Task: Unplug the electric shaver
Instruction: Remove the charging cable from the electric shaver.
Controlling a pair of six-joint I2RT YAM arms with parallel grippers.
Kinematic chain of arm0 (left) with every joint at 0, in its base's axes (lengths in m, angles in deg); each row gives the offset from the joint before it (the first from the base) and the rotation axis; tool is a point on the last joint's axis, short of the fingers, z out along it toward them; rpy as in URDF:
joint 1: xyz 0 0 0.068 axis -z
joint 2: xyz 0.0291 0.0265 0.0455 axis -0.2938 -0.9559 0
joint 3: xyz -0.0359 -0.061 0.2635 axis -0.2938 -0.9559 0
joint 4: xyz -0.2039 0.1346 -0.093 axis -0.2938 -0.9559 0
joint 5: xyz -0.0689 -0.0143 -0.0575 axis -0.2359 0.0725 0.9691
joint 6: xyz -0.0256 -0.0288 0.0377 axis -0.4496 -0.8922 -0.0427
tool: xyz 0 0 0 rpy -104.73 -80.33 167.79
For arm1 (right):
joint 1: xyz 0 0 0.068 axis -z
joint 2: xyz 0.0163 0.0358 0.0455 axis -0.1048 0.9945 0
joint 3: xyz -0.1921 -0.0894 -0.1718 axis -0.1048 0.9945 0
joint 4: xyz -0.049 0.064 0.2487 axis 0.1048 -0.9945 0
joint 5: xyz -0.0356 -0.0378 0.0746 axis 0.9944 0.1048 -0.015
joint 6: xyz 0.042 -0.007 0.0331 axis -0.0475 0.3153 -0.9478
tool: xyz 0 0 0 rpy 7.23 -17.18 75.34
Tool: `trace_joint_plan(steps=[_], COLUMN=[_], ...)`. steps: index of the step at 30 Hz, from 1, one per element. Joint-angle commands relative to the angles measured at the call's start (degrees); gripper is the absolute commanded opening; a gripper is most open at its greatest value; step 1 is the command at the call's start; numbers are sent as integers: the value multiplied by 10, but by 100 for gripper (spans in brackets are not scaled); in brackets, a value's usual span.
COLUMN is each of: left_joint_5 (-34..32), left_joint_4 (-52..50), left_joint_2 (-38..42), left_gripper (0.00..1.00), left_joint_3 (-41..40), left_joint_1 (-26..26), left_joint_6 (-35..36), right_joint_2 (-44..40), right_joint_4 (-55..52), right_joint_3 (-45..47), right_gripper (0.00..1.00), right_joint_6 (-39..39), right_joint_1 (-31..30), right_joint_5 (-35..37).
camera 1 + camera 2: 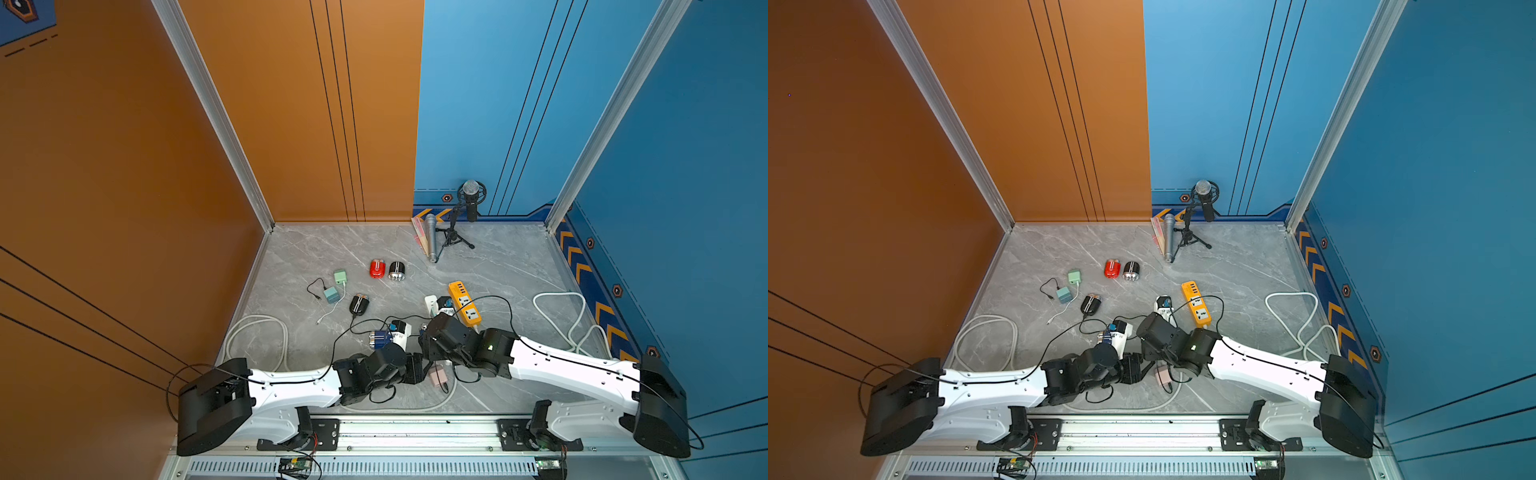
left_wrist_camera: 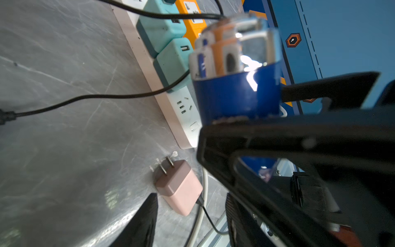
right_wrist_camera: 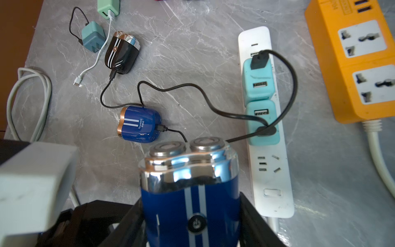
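Note:
The electric shaver (image 3: 190, 196) is blue with two silver heads. My right gripper (image 3: 190, 203) is shut on its body above the table; in a top view that gripper (image 1: 424, 332) is by the white power strip (image 3: 267, 149). The shaver (image 2: 235, 96) also shows in the left wrist view between the right gripper's fingers (image 2: 320, 89). Its underside is hidden. My left gripper (image 2: 192, 198) is open just below it. A thin black cable (image 2: 210, 222) from a pink charger (image 2: 179, 188) runs between its fingers, unclamped. The charger lies with its prongs out.
Another blue shaver (image 3: 139, 124) and a black one (image 3: 123, 53) lie on the table, cabled to teal chargers (image 3: 258, 85) in the white strip. An orange power strip (image 3: 352, 59) lies to the right. Red and black shavers (image 1: 386, 269), loose chargers (image 1: 336, 286), white cables and microphones (image 1: 457, 220) lie around.

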Motion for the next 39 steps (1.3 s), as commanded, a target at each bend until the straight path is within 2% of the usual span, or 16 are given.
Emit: trace_joint_plan(steps=[1, 9, 13, 29, 33, 39], left_joint_5=[18, 1, -15, -36, -32, -16], left_joint_4=[69, 126, 156, 172, 172, 173], left_joint_2=[-25, -52, -56, -30, -26, -61], left_gripper=[50, 47, 42, 45, 45, 47], left_joint_3=[18, 9, 2, -57, -40, 3], left_joint_1=[13, 26, 28, 57, 59, 61], left_joint_6=[13, 5, 5, -22, -1, 22], right_joint_2=[-19, -26, -31, -64, -62, -59], right_joint_4=[13, 13, 13, 8, 8, 7], right_joint_3=[11, 26, 30, 54, 52, 46], right_gripper=[45, 45, 44, 43, 43, 43], right_joint_6=[-32, -51, -63, -75, -74, -74], right_joint_1=[4, 6, 7, 25, 26, 26], right_joint_5=[12, 15, 17, 24, 22, 20])
